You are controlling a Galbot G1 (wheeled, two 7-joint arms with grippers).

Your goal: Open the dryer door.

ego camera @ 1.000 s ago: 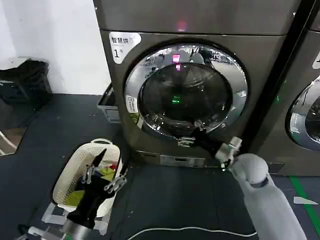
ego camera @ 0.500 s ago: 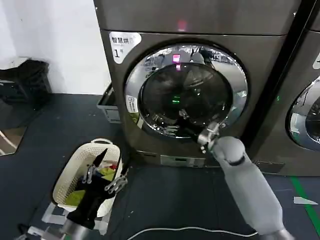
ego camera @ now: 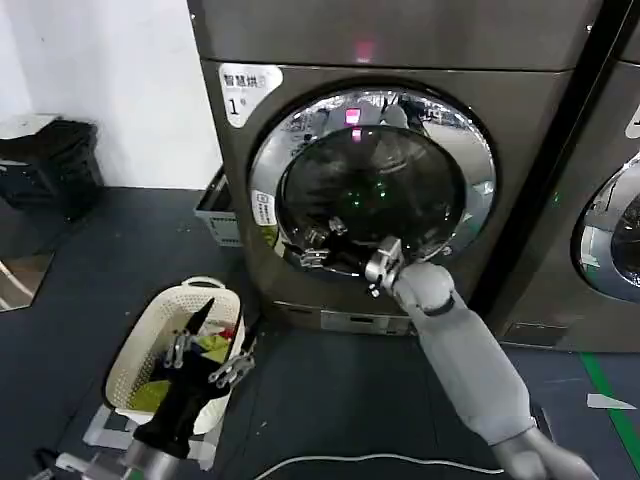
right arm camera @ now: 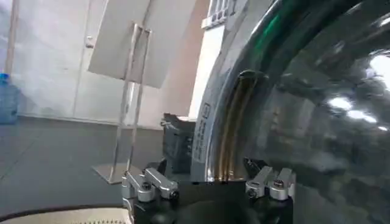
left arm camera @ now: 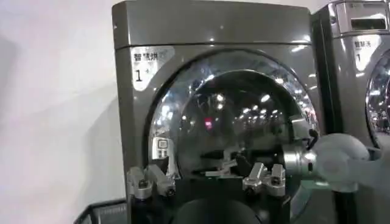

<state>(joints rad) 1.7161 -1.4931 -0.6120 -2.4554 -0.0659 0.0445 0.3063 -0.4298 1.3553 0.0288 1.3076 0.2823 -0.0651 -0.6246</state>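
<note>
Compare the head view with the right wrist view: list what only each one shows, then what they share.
Only the head view: the white "1" sticker, the laundry basket on the floor, the left gripper open above it, and the neighbouring machine's door.
Only the right wrist view: a leaning board on a metal stand.
Both: the dryer door, its chrome rim, and the right gripper open at its lower rim.
</note>
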